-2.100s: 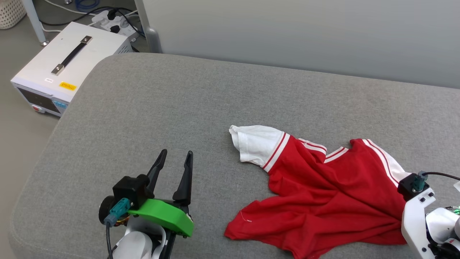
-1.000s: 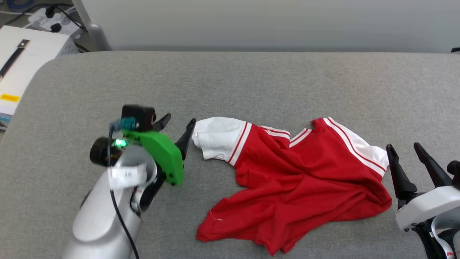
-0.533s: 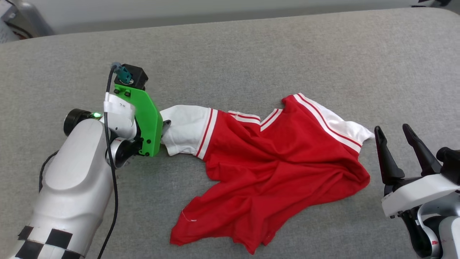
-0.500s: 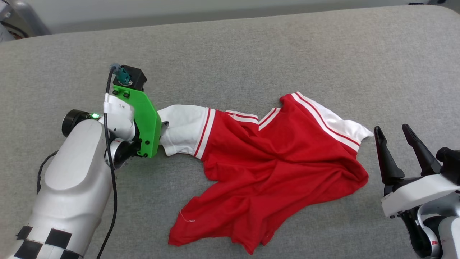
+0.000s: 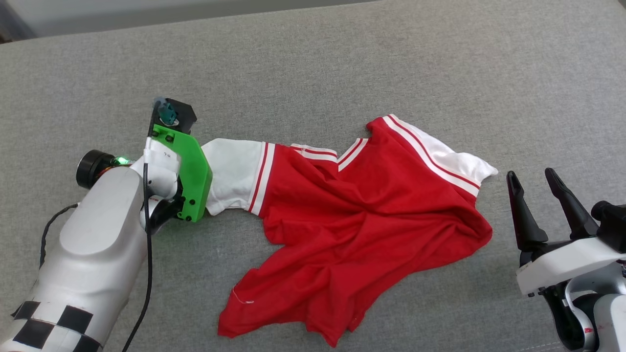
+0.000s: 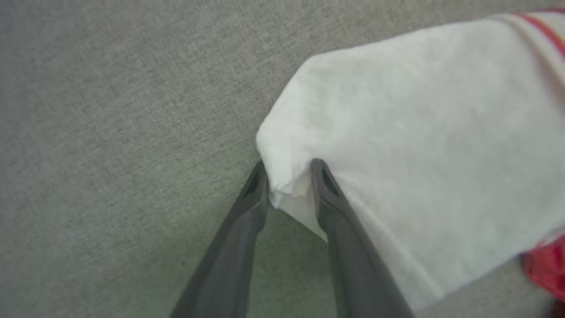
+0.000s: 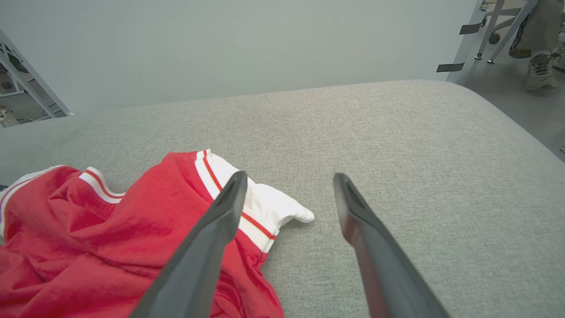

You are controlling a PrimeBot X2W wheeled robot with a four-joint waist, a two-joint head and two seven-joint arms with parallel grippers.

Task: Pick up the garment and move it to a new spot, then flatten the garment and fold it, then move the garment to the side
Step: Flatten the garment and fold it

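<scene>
Garment (image 5: 362, 230): red jersey, crumpled on grey cushion (image 5: 313, 63). Left gripper (image 6: 289, 176): closed on white sleeve corner (image 6: 282, 145), presumably to lift it. Right gripper (image 5: 530, 172): spread wide, empty, beside other sleeve (image 5: 464, 164).

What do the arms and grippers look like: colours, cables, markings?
Left gripper and right gripper: two long, tapered dark fingers each. The left arm has a silvery-white shell, black checker squares, a bright green wrist bracket, a black camera block with a teal plug, a black cable and a lit green lamp. The right wrist is white.
</scene>
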